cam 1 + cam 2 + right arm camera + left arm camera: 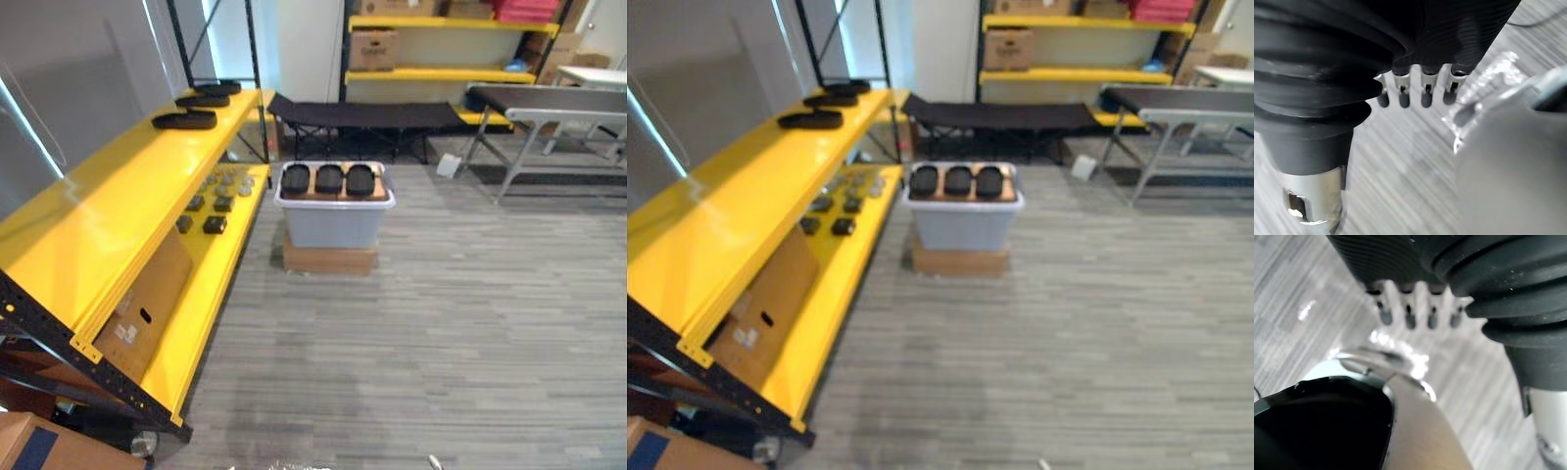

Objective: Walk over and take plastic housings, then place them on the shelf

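Observation:
Three black plastic housings (328, 178) lie side by side on a board across a grey bin (331, 223) in the middle of the floor. Three more black housings (184, 120) rest at the far end of the long yellow shelf (118, 206) on the left. My left hand (1410, 308) hangs over the grey floor with fingers relaxed and holds nothing. My right hand (1415, 93) hangs the same way, fingers straight and empty. Both hands are far from the bin and the shelf.
The bin stands on a flat cardboard box (329, 259). Small dark parts (215, 224) lie on the shelf's lower level, beside a leaning cardboard box (147, 304). A black cot (362, 115), a grey table (549, 103) and yellow racks with a carton (372, 47) line the back.

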